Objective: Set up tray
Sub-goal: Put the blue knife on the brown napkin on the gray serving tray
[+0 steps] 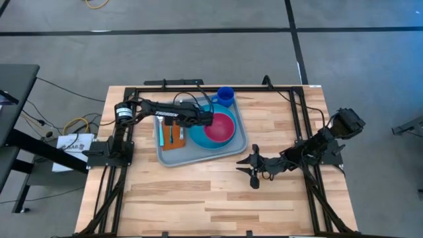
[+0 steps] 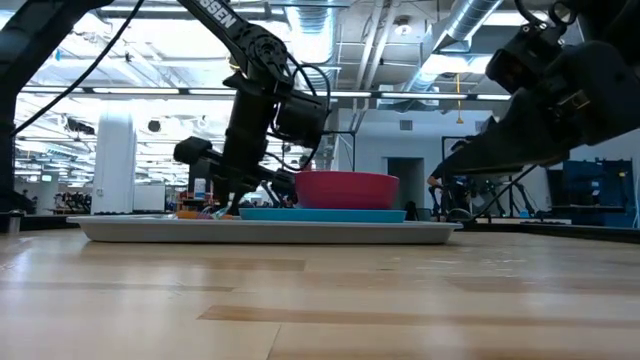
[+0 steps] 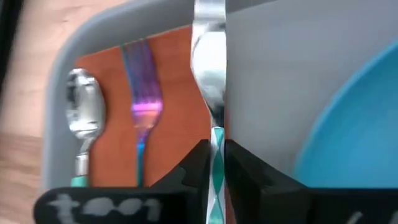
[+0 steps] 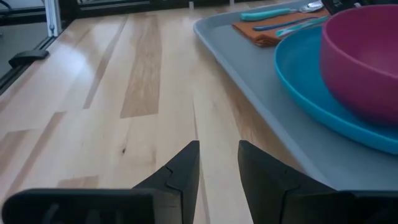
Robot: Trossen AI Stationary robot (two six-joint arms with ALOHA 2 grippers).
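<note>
We see the tray (image 1: pixel 198 156) lying flat on the wooden table (image 1: pixel 218 198), toward the far left of its middle. On it sits a round blue plate (image 1: pixel 198 139) with a magenta bowl (image 1: pixel 220 127) standing on the plate. At the tray's left end a rust-brown napkin (image 1: pixel 173 140) lies flat, and in the left wrist view we make out a spoon (image 3: pixel 84 118) and a fork (image 3: pixel 142 106) with a bluish sheen lying side by side on it. A blue cup (image 1: pixel 225 96) stands in the tray's far right corner.

Our left gripper (image 3: pixel 216 163) is over the tray, between the napkin and the plate, and its fingers (image 3: pixel 194 163) are clamped narrowly on the teal-striped handle of a knife (image 3: pixel 210 74); the silver blade lies along the napkin's right edge, beside bare grey tray floor. We cannot tell whether the blade rests on the tray or hangs just above it.

Our right gripper (image 1: pixel 254 169) is low near the table, just off the tray's near right corner and not touching it. Its fingers (image 4: pixel 181 171) stand narrowly apart with nothing between them, only bare wood showing in the gap
</note>
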